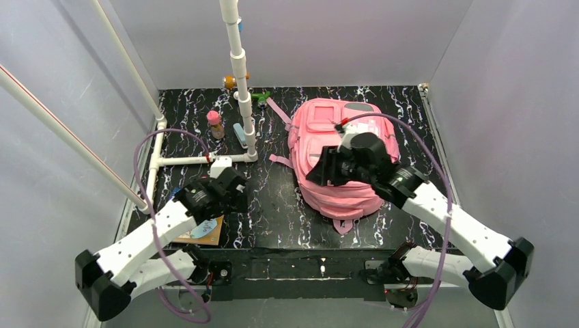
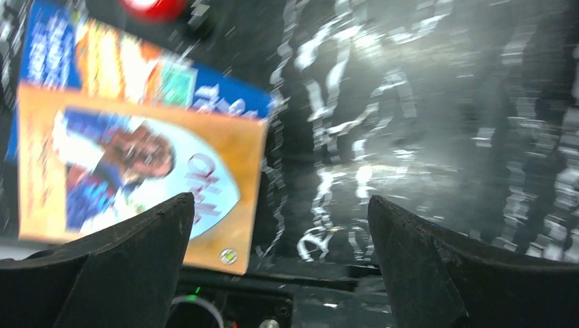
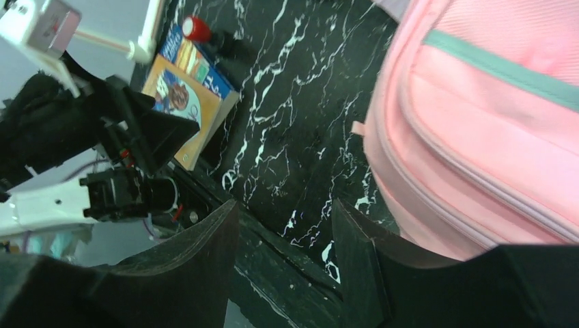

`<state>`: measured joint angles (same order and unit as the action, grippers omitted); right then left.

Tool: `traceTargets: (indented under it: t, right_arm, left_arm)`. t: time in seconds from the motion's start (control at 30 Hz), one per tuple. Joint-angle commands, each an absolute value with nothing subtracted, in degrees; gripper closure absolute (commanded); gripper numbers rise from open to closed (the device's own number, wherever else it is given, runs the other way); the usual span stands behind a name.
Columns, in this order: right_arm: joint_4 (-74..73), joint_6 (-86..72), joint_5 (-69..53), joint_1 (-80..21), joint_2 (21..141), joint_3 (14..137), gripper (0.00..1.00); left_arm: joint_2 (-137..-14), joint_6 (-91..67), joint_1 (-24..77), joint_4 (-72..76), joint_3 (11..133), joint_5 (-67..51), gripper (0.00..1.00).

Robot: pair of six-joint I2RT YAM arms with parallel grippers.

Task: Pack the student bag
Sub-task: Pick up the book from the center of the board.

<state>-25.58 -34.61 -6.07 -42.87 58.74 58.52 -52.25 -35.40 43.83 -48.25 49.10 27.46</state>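
1. Top external view: the left gripper (image 1: pixel 235 196) is hovering just beside the book (image 1: pixel 205 231) at the left of the table (image 1: pixel 273 219), its fingers standing wide apart, gripping nothing.
2. The student bag (image 1: pixel 321 119) is lying flat right of centre.
3. The right gripper (image 1: pixel 326 167) is hanging over the bag's left side, fingers apart, empty.

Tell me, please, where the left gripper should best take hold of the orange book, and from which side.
Probably its right edge, approached low from the middle of the table. The orange book lies flat on a blue book, too thin for a top grip; that edge faces bare table, and the open left gripper hangs beside it.
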Motion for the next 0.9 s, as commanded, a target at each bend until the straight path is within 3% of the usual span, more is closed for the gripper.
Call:
traceTargets:
  t: [0.0,0.23,0.33,0.63,0.87]
  right_arm:
    - [-16.31,-33.87,-6.04,-47.34,63.26,56.05,0.39]
    - [-7.95,-35.47,-9.44,-49.62,68.15,50.74,0.39]
    - [-1.73,-38.19,-11.33,-52.41,71.25,48.79,0.37]
    - [21.48,-58.08,-6.71,-61.60,94.12,52.21,0.34]
    - [36.79,-71.72,-10.19,-66.49,114.33,61.25,0.34]
  left_arm:
    - [-56.21,-56.56,43.61,-64.72,46.99,40.11,0.02]
    - [-65.92,-66.70,43.66,-64.04,42.14,43.97,0.02]
    - [-69.92,-75.35,44.19,-70.98,44.45,43.16,0.02]
    - [-38.67,-58.53,48.74,-71.17,56.99,42.30,0.02]
    - [-24.52,-45.44,48.72,-55.28,58.57,40.16,0.02]
